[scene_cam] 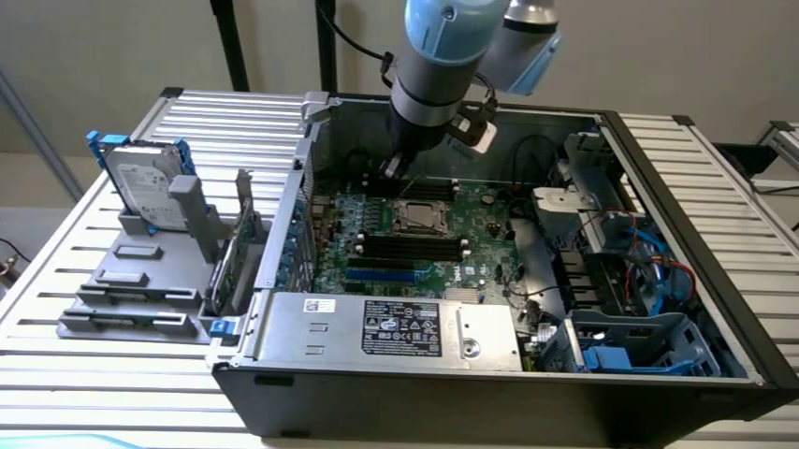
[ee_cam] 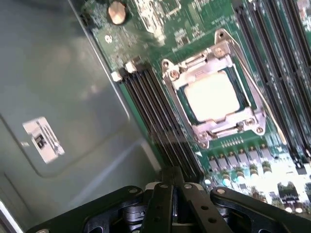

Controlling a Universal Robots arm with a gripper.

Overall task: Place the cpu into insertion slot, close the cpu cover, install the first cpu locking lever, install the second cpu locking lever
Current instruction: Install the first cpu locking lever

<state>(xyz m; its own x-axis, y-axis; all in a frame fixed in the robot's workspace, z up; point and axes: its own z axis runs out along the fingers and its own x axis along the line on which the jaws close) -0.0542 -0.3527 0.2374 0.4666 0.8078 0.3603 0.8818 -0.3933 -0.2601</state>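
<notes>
The cpu [ee_cam: 212, 97] lies flat in the insertion slot [ee_cam: 181, 98], its pale metal face showing through the cut-out of the cpu cover [ee_cam: 227, 129]. The silvery cover is down over the chip's edges. A thin locking lever [ee_cam: 246, 73] runs along one side of the cover. My gripper [ee_cam: 173, 177] hangs above the black memory slots [ee_cam: 155, 111] beside the socket, shut with nothing between its fingers. In the exterior view the gripper [scene_cam: 395, 170] is just behind the cpu [scene_cam: 418, 217], inside the open computer case.
The case wall [scene_cam: 306, 178] rises at the exterior view's left of the board. More memory slots [scene_cam: 413, 245] lie in front of the socket, and the power supply [scene_cam: 387, 327] sits nearer still. Drive bays and cables [scene_cam: 624, 271] crowd the right. A hard drive [scene_cam: 140, 182] stands outside.
</notes>
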